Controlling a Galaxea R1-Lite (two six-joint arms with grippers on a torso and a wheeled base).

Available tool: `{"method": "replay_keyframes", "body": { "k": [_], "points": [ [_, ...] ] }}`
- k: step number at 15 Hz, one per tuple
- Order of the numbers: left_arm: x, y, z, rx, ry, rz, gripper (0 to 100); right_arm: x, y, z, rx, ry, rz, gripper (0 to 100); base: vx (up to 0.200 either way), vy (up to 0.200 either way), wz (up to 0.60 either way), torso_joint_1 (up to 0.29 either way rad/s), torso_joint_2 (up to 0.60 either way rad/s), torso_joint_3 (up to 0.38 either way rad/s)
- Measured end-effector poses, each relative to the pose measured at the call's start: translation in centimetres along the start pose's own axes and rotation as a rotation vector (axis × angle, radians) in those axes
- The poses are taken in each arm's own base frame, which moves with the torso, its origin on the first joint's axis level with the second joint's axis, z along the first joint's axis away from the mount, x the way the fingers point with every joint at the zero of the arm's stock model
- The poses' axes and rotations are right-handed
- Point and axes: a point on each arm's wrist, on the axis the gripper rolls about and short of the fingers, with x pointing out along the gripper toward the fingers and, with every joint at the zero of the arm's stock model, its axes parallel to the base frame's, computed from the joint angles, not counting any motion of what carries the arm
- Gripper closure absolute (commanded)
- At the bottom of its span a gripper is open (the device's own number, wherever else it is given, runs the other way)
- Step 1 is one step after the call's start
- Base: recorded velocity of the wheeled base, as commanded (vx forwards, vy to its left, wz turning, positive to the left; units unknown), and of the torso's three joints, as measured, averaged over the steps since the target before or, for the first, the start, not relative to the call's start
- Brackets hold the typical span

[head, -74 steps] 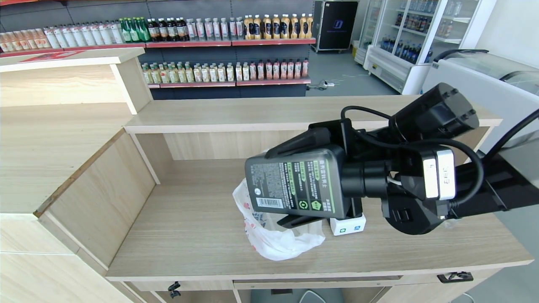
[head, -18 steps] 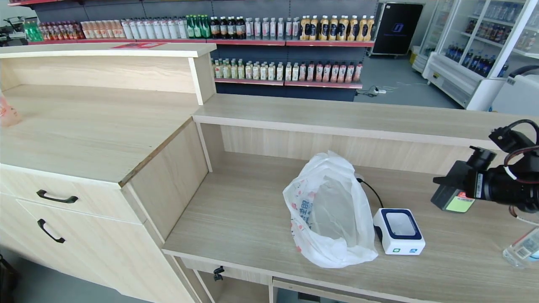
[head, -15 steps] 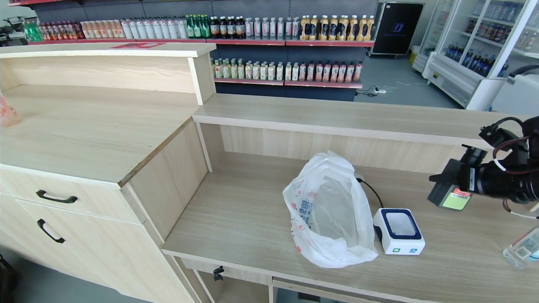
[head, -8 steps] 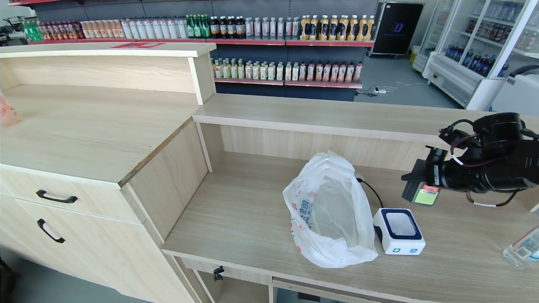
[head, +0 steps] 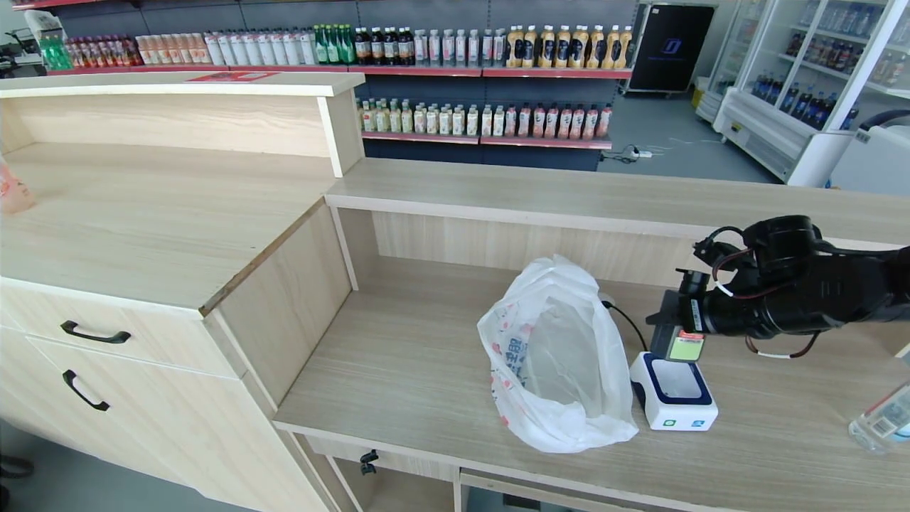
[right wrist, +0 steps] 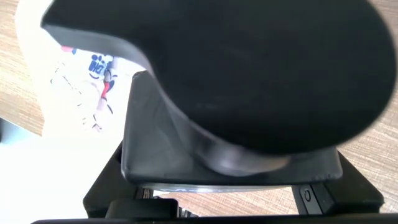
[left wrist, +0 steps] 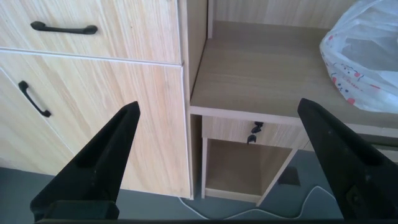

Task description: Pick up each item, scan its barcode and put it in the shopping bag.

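My right gripper [head: 681, 328] comes in from the right, shut on a dark grey bottle [head: 684, 346] with a green label. It holds the bottle just above the back edge of the white and blue barcode scanner [head: 672, 391]. The white shopping bag [head: 558, 355] stands open right beside the scanner, on its left. In the right wrist view the dark bottle [right wrist: 249, 74] covers most of the frame, with the printed bag [right wrist: 74, 93] beside it. My left gripper [left wrist: 217, 162] is open and holds nothing, raised in front of the counter's drawers, with the bag [left wrist: 367, 50] farther off.
A clear plastic bottle [head: 881, 423] lies at the counter's right edge. The scanner's cable [head: 625, 320] runs back behind the bag. A raised shelf [head: 569, 192] borders the work surface at the rear, and a taller counter [head: 142, 213] with drawers walls it on the left.
Over the last second my right arm has carried the bottle leftward and down, from just right of the scanner to just above it. The bag and scanner have not moved.
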Motion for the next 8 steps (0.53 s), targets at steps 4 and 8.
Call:
{"method": "replay_keyframes", "body": {
  "k": [4,8],
  "points": [
    [0.0,0.0,0.0,0.000,0.000,0.001,0,1.4,-0.1,-0.5,-0.026,0.010,-0.012,100,0.000,0.000,0.00,0.000,0.00,0.000],
    [0.0,0.0,0.0,0.000,0.000,0.001,0,2.3,-0.1,-1.1,-0.040,0.001,-0.011,100,0.000,0.000,0.00,0.000,0.00,0.000]
  ]
}}
